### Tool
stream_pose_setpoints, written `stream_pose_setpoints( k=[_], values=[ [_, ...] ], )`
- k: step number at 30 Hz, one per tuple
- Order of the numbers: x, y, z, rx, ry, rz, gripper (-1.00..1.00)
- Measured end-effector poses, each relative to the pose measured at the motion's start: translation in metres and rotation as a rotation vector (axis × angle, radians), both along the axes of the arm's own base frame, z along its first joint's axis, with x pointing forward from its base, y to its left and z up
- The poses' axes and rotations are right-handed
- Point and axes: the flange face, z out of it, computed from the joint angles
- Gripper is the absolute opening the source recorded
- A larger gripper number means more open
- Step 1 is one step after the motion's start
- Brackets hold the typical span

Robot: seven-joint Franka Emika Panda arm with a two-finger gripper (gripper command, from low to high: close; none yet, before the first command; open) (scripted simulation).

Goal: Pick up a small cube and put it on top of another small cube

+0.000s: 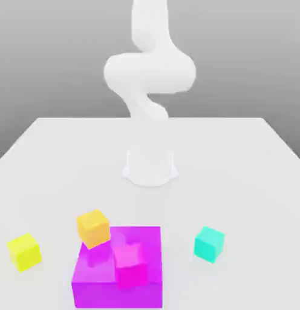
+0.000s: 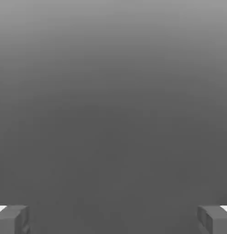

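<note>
The teal cube (image 1: 209, 243) sat alone on the white table (image 1: 261, 181), well to the exterior view's right of the magenta block (image 1: 118, 266). We saw an orange cube (image 1: 94, 228) tilted at that block's far left corner, perhaps resting on it, a small magenta cube (image 1: 130, 264) against its top, and a yellow cube (image 1: 24, 251) farther left. The gripper (image 2: 113, 219) stood wide open, holding nothing.

White arm (image 1: 149, 72) coiled upright; pincer (image 2: 113, 219) fingers wide apart, empty.
</note>
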Motion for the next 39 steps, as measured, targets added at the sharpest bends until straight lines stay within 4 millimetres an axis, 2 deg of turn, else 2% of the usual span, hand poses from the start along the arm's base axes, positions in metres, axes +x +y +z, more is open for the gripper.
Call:
stream_pose_setpoints(
  k=[4, 6, 9, 12, 15, 18, 20, 26, 27, 34, 39],
  values=[
    [0.042, 0.030, -0.099, -0.046, 0.141, 0.174, 0.00],
    [0.053, 0.047, -0.149, -0.074, 0.208, 0.257, 0.00],
    [0.057, 0.074, -0.224, -0.121, 0.305, 0.384, 0.00],
    [0.046, 0.098, -0.299, -0.179, 0.403, 0.514, 0.00],
    [0.023, 0.115, -0.366, -0.243, 0.496, 0.638, 0.00],
    [-0.010, 0.127, -0.427, -0.317, 0.584, 0.767, 0.00],
    [-0.029, 0.129, -0.459, -0.359, 0.628, 0.831, 0.00],
    [-0.034, 0.126, -0.518, -0.372, 0.645, 0.846, 0.00],
    [-0.035, 0.126, -0.527, -0.371, 0.646, 0.847, -1.00],
    [-0.035, 0.126, -0.529, -0.370, 0.647, 0.847, -1.00],
    [-0.034, 0.126, -0.488, -0.373, 0.645, 0.847, -1.00]
  ],
)
